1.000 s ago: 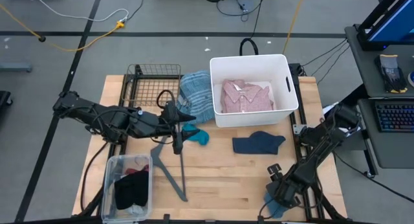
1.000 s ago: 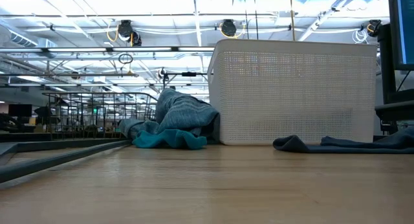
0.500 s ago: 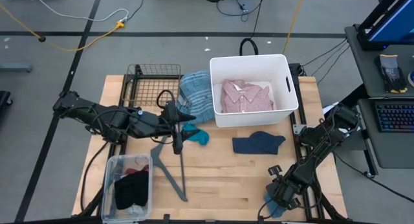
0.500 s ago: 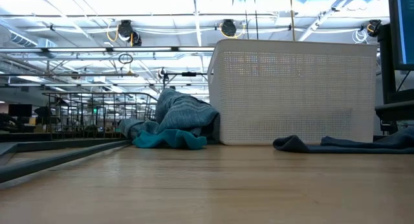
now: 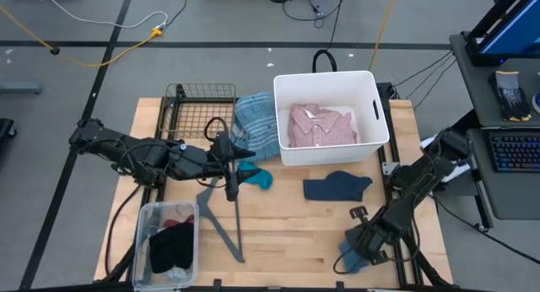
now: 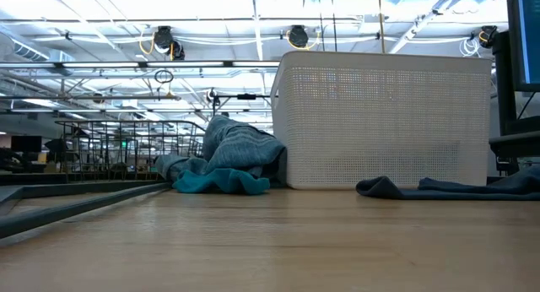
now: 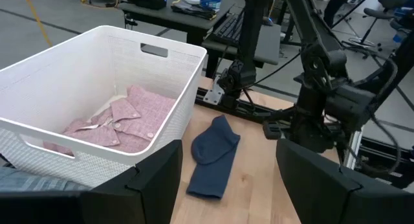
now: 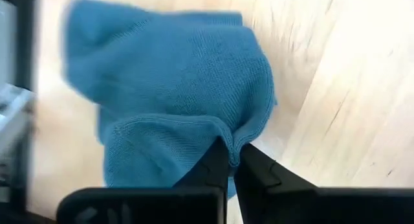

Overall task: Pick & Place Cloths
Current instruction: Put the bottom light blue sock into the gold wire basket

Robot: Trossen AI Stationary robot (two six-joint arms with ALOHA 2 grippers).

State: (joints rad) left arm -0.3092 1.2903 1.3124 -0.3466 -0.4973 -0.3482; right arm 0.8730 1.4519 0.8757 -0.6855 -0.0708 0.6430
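Observation:
A blue knitted beanie (image 5: 349,260) lies at the table's near right corner, and my right gripper (image 5: 361,244) is shut on it. My left gripper (image 5: 242,168) hovers open at mid-table, high above a teal piece (image 5: 261,180) that lies next to the blue-plaid shirt (image 5: 256,123). A navy piece (image 5: 336,186) lies flat in front of the white tub (image 5: 371,130). A pink button shirt (image 5: 321,125) rests on the tub's floor. My right gripper pinches a raised fold of the beanie's knit (image 8: 231,138) between its two fingertips (image 8: 217,160). The fingers slant down at it from above. The knit bunches up at the pinch and the rest spreads out beyond the fingers. I cannot tell whether it is clear of the table.
A grey V-shaped hanger bar (image 5: 221,226) lies at mid-left. A clear bin (image 5: 145,241) with dark cloths stands at the near left corner. A wire basket (image 5: 196,115) stands at the far left. Bare wood shows between the hanger and the beanie.
My right gripper has shut on the blue beanie and shifted a little toward the table's far side, drawing the beanie with it.

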